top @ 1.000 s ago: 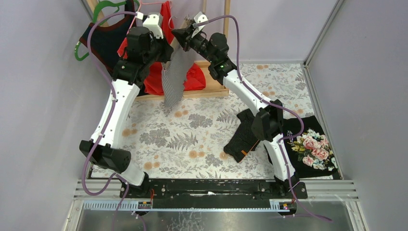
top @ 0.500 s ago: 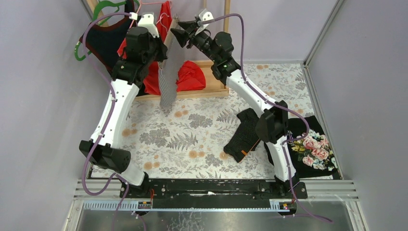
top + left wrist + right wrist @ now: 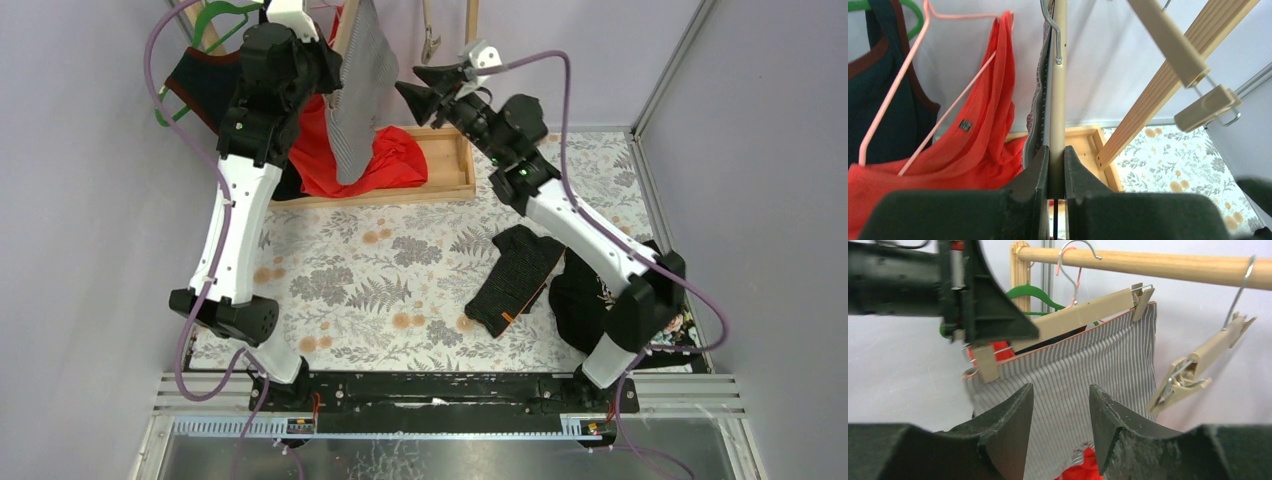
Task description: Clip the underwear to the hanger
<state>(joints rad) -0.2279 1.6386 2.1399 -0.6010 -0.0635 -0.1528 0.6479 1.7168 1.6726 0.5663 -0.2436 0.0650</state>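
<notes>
The grey striped underwear [image 3: 358,95] hangs from both clips of a wooden clip hanger [image 3: 1075,320]. My left gripper [image 3: 335,55] is shut on the hanger's bar [image 3: 1058,100], with the bar pinched between its fingertips in the left wrist view [image 3: 1056,152]. It holds the hanger up at the wooden rail [image 3: 1158,264], and the metal hook is at the rail. My right gripper [image 3: 418,82] is open and empty, to the right of the underwear [image 3: 1083,375] and apart from it. Its jaws [image 3: 1060,392] point at the cloth.
A second clip hanger [image 3: 1198,362] hangs bare on the rail to the right. A red garment [image 3: 385,160] drapes into the wooden rack base [image 3: 452,188]. A dark top on a green hanger [image 3: 200,75] is at the far left. Black garments [image 3: 515,275] lie on the floral table.
My left arm has lifted the hanger and underwear up toward the rail. My right gripper has drawn back to the right, away from the hanger.
</notes>
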